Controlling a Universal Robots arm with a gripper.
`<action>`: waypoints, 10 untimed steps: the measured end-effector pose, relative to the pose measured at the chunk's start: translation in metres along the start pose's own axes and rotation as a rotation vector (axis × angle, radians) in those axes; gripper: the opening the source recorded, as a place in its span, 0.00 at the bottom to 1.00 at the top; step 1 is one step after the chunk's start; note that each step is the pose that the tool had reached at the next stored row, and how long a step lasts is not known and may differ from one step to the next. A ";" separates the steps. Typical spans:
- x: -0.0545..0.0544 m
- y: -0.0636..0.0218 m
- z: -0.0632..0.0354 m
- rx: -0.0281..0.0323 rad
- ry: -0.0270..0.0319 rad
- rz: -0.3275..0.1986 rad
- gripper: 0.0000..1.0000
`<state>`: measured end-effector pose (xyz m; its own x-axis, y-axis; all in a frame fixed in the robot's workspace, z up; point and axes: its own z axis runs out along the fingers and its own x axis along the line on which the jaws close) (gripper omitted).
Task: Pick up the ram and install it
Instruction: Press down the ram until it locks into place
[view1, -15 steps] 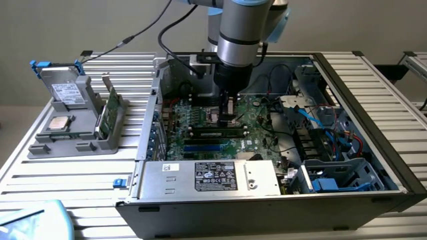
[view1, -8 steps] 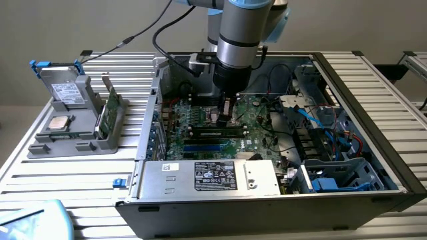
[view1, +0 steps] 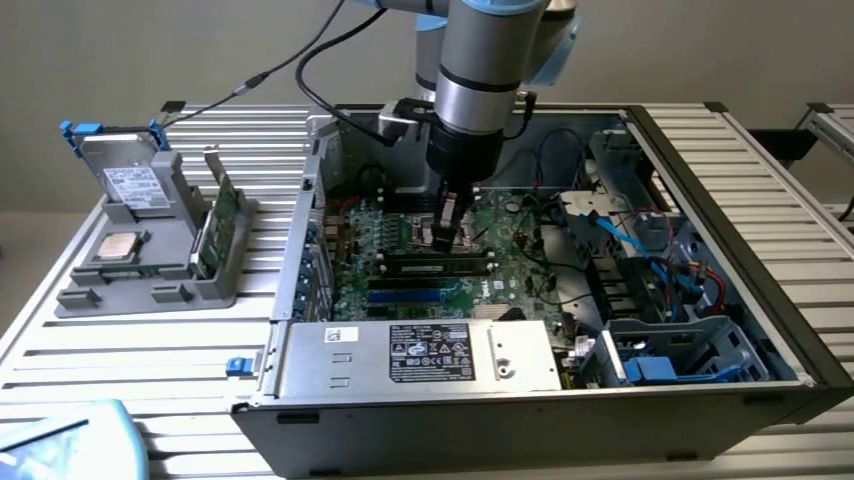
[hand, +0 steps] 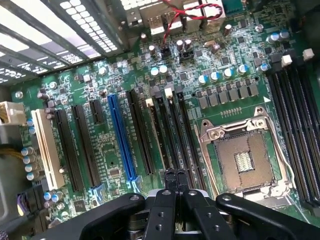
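Hand (view1: 447, 235) low inside the open computer case (view1: 747, 210), fingers pressed together, apparently just above the ram (view1: 434, 267) seated in a motherboard (hand: 100, 145) slot

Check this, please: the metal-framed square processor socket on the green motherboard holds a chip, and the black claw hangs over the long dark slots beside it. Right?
Not quite. The wrist view shows the metal-framed square processor socket empty; the black claw does hang over the long dark slots beside it.
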<state>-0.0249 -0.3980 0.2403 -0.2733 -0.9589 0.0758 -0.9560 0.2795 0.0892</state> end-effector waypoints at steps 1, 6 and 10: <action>0.000 0.0001 -0.0013 -0.0010 -0.0011 0.012 0.11; 0.000 0.0007 -0.0063 -0.0038 -0.0026 0.063 0.11; 0.000 0.0008 -0.0075 -0.0020 0.0073 0.098 0.11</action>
<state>-0.0249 -0.3974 0.2479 -0.3646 -0.9267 0.0915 -0.9245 0.3719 0.0830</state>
